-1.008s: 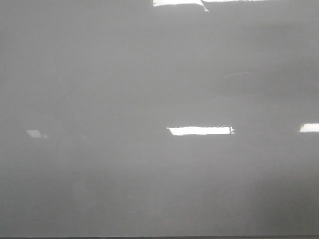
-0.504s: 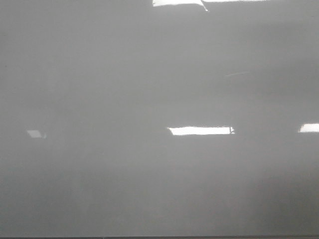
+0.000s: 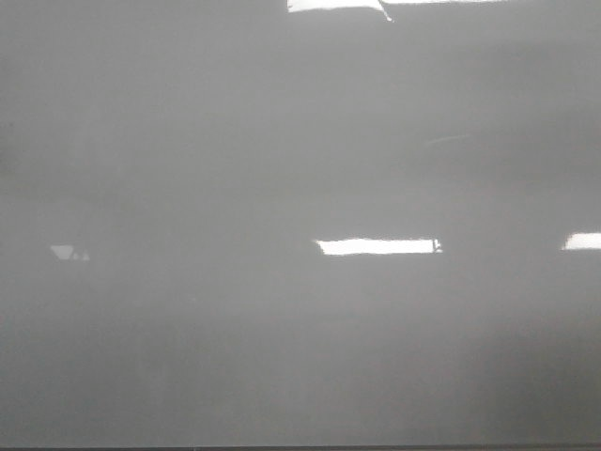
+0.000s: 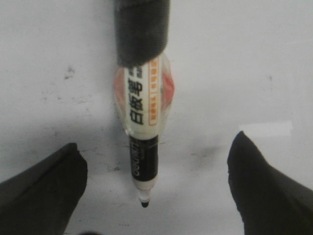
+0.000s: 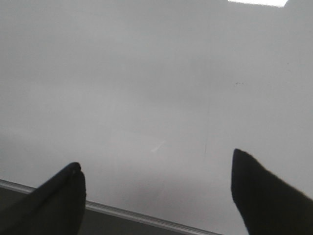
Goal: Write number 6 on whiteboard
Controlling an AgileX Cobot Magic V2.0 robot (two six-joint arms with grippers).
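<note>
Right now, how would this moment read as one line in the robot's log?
whiteboard: no 6 visible | marker: uncapped, fixed to left arm between open left tool fingers, ungripped | right tool: open, empty

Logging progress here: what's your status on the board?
Left gripper open, marker fixed between its fingers. Right gripper open, empty. Whiteboard blank, no 6 visible. Nothing in the way.

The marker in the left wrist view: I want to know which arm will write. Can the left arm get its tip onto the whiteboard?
Probably yes. The marker is fixed to the left arm, tip pointing at the whiteboard, between the open left gripper fingers. Nothing lies between tip and board. Whether it touches, I cannot tell.
</note>
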